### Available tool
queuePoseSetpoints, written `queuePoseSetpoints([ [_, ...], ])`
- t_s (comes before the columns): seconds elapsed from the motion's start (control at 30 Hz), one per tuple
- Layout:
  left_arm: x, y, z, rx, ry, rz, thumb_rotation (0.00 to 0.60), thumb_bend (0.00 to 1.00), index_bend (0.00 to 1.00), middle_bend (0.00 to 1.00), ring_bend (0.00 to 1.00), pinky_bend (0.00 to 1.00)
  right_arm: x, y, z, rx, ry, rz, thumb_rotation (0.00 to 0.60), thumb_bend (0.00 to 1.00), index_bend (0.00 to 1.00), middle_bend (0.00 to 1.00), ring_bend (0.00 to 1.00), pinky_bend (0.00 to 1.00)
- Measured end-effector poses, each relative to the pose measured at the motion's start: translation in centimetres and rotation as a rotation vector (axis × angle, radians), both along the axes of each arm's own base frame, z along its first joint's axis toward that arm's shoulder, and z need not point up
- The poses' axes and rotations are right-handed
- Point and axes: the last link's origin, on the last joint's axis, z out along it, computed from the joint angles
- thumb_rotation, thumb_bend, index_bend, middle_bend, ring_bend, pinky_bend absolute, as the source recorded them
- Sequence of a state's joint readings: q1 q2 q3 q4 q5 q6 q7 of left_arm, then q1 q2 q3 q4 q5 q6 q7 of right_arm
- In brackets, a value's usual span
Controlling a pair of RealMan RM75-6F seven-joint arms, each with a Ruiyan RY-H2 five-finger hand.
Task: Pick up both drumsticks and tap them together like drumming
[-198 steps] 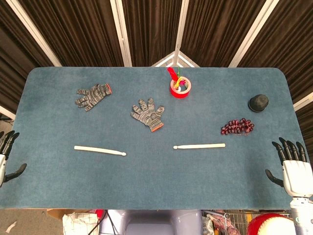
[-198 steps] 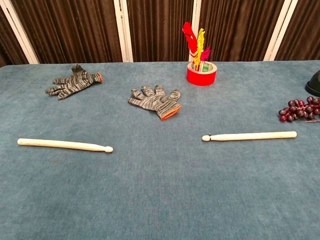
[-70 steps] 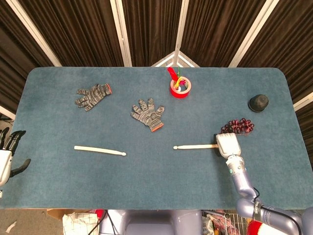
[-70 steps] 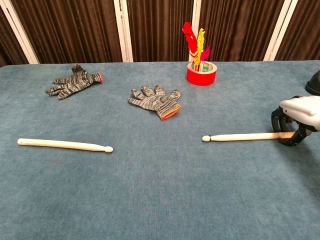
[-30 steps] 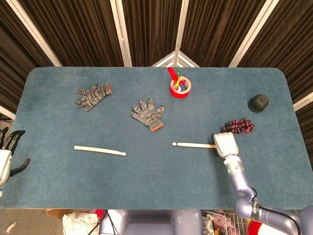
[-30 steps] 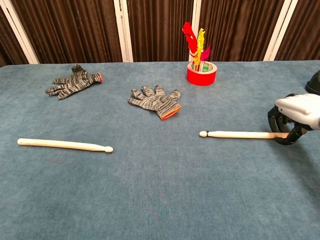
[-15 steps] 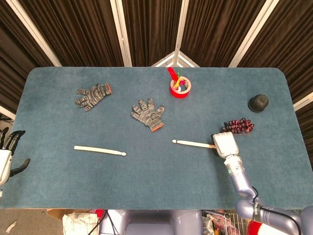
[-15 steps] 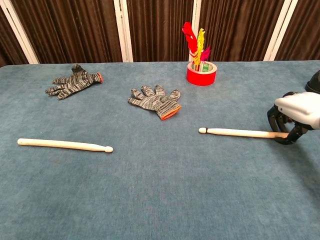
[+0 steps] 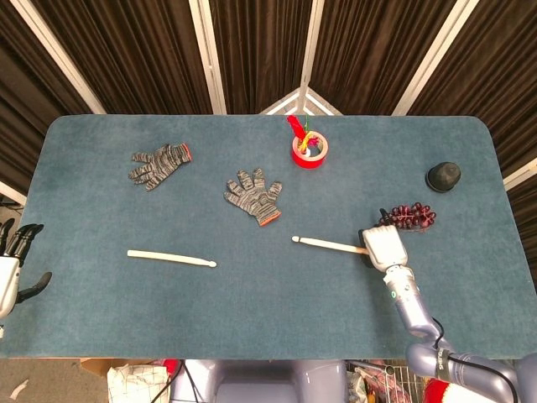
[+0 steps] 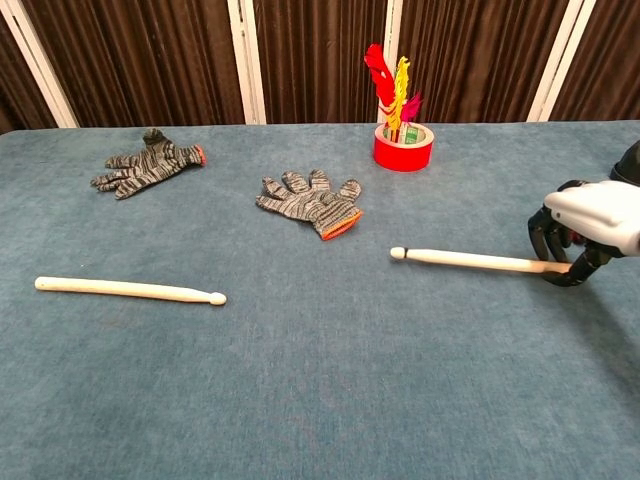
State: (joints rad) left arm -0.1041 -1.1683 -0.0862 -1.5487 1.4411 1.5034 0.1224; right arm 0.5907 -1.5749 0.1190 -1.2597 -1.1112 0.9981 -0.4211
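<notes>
Blue felt table (image 9: 252, 319), dark brown curtains (image 9: 134, 50)

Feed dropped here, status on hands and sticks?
Right hand grips right stick at butt. Left hand open, off table edge. Left stick on table. Nothing in the way.

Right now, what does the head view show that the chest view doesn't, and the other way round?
Only the head view shows the left hand, open beside the table's left edge, the grapes, and the whole black dome-shaped object, of which the chest view catches only an edge. Only the chest view shows from the side the right hand's dark fingers curled around the right drumstick. Both show the right hand holding that stick, the left drumstick lying alone, two knit gloves and the red tape roll.
</notes>
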Motion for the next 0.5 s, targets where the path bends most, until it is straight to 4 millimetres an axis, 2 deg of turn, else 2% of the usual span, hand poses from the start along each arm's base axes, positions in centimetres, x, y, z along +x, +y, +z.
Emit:
queuePoseSetpoints([
  [0.23,-0.1,0.1,0.0,0.000,0.003,0.003,0.600,0.34,0.16,0.16,0.00,0.00,0.3,0.0,0.4,0.023,-0.118,-0.017,0.600,0.47,0.77,0.66,0.44,0.03],
  [0.5,-0.1,0.3,-0.3,-0.003,0.011,0.001,0.600,0.34,0.16,0.16,0.00,0.00,1.1,0.0,2.1,0.060,-0.272,0.050,0.600,0.47,0.77,0.66,0.44,0.03],
])
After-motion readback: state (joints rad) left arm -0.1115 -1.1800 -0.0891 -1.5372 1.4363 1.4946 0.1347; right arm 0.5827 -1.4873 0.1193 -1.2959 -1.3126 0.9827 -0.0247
